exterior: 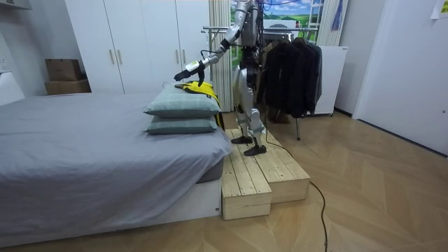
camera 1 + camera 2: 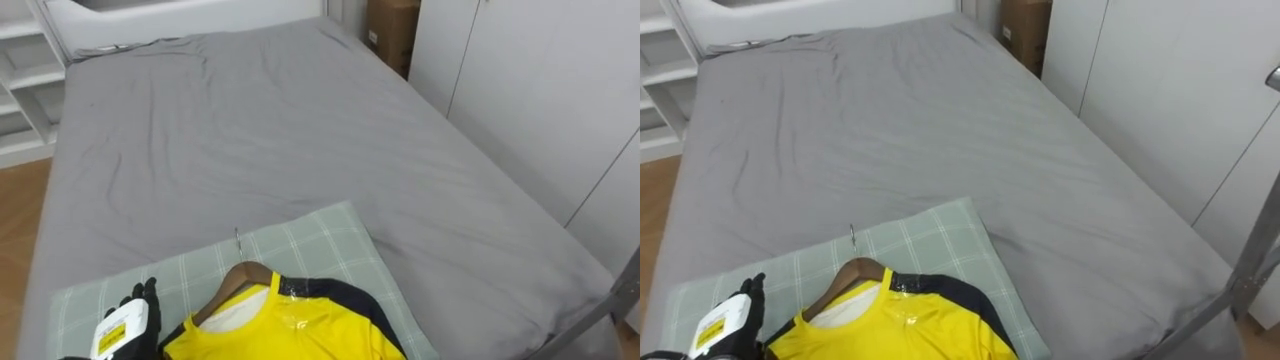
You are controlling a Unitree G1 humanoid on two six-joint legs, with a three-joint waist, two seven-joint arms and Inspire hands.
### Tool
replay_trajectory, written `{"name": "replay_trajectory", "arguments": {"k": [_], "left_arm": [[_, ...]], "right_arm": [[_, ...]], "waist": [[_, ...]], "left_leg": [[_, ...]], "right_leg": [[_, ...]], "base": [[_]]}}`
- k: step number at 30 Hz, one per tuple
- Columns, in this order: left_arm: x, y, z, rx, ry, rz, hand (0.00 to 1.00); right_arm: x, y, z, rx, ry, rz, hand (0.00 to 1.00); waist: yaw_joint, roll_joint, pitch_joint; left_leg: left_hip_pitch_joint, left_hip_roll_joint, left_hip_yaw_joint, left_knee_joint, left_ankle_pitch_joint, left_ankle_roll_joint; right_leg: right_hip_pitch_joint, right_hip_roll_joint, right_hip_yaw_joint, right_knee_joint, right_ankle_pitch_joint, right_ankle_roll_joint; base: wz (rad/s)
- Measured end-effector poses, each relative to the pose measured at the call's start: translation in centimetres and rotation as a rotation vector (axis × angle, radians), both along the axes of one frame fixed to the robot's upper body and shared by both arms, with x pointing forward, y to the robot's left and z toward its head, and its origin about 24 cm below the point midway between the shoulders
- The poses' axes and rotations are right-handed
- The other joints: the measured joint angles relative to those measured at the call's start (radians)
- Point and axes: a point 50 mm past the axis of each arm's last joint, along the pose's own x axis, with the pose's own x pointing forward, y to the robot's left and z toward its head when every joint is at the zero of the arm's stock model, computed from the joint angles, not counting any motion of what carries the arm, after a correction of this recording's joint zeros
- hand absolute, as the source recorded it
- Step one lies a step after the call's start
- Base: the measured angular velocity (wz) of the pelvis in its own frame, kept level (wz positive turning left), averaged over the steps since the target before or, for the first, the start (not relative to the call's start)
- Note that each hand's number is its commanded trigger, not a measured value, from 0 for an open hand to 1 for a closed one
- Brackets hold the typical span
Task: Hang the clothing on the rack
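Note:
A yellow shirt with dark sleeves (image 2: pixel 290 330) lies on a wooden hanger (image 2: pixel 240 276), whose metal hook (image 2: pixel 238 240) points up the bed. Both rest on a green checked pillow (image 2: pixel 300 240), the top one of two stacked pillows (image 1: pixel 182 105) at the bed's end. My left hand (image 2: pixel 135 320) hovers over the pillow just left of the shirt's shoulder, fingers straight and holding nothing. In the room view I stand on a wooden platform (image 1: pixel 259 175) beside the bed, with that arm stretched out over the pillows (image 1: pixel 189 70).
The grey bed (image 2: pixel 250 130) stretches ahead. White wardrobe doors (image 2: pixel 540 90) and a cardboard box (image 2: pixel 392 30) line the right, white shelves (image 2: pixel 20 80) the left. A clothes rack with dark garments (image 1: pixel 290 56) stands behind me. A metal bar (image 2: pixel 600 310) crosses the lower right.

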Motion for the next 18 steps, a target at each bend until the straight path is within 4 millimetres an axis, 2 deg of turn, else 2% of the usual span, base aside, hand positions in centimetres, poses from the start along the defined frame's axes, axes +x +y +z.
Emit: {"name": "replay_trajectory", "arguments": {"k": [3, 8, 12, 15, 18], "left_arm": [[0.2, 0.1, 0.1, 0.0, 0.0, 0.006, 0.0], [0.4, 0.2, 0.0, 0.003, 0.016, 0.013, 0.0], [0.3, 0.2, -0.1, 0.005, 0.027, 0.013, 0.0], [0.2, 0.2, -0.2, 0.004, 0.036, 0.013, 0.0], [0.3, 0.2, -0.3, 0.004, 0.042, 0.011, 0.0]], "right_arm": [[0.2, 0.0, 0.0, 0.0, -0.007, 0.011, 0.0], [0.4, 0.2, -0.1, 0.004, -0.011, 0.029, 0.0], [0.6, 0.4, -0.1, 0.009, -0.009, 0.055, 0.0], [1.1, 0.4, -0.1, 0.009, -0.023, 0.059, 0.0], [1.6, 0.5, -0.1, 0.011, -0.035, 0.062, 0.0]], "waist": [[0.0, -0.006, -0.0015], [-0.002, -0.016, 0.0022], [0.0, -0.018, 0.004], [-0.001, -0.019, 0.0102], [-0.001, -0.019, 0.0109]], "left_leg": [[-0.012, -0.001, 0.002, 0.002, 0.0, 0.0], [-0.031, 0.0, 0.004, 0.016, 0.0, 0.0], [-0.05, 0.0, 0.006, 0.017, 0.0, 0.0], [-0.053, 0.0, 0.008, 0.017, 0.0, 0.0], [-0.071, 0.0, 0.017, 0.023, 0.0, 0.0]], "right_leg": [[-0.017, -0.001, 0.003, 0.01, 0.0, 0.0], [-0.029, -0.002, 0.004, 0.013, 0.0, 0.0], [-0.053, -0.002, 0.005, 0.024, 0.001, -0.001], [-0.058, -0.002, 0.007, 0.025, 0.001, -0.001], [-0.079, -0.002, 0.015, 0.029, 0.001, -0.002]], "base": [[-0.02], [0.0], [0.0], [-0.01], [-0.06]]}}
